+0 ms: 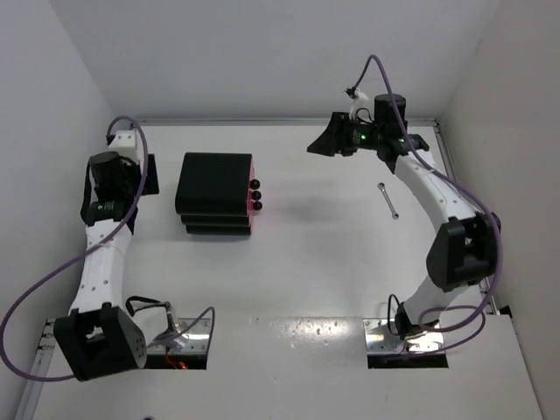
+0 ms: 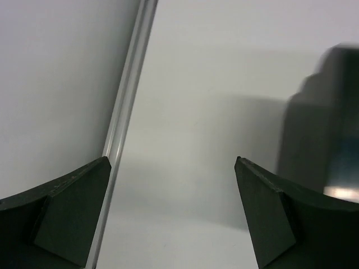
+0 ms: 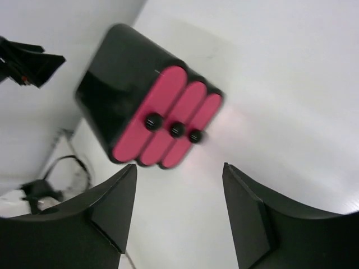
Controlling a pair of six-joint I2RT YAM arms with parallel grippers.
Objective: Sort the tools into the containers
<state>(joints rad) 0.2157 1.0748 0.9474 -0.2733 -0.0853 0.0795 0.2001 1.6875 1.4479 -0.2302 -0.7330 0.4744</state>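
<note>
Your left jaws and right jaws both stand open and empty, the right ones facing shut pink drawers (image 3: 188,109).

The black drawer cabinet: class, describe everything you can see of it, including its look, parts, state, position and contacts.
The cabinet is a boxy, glossy black shell with rounded corners, plastic by its look. It holds three magenta-pink drawers stacked in tiers, each with a rounded front and one round black knob. All three drawers look shut. It stands on the white table, left of centre, with its drawer fronts facing the table's right side. Only the table touches it.
</note>
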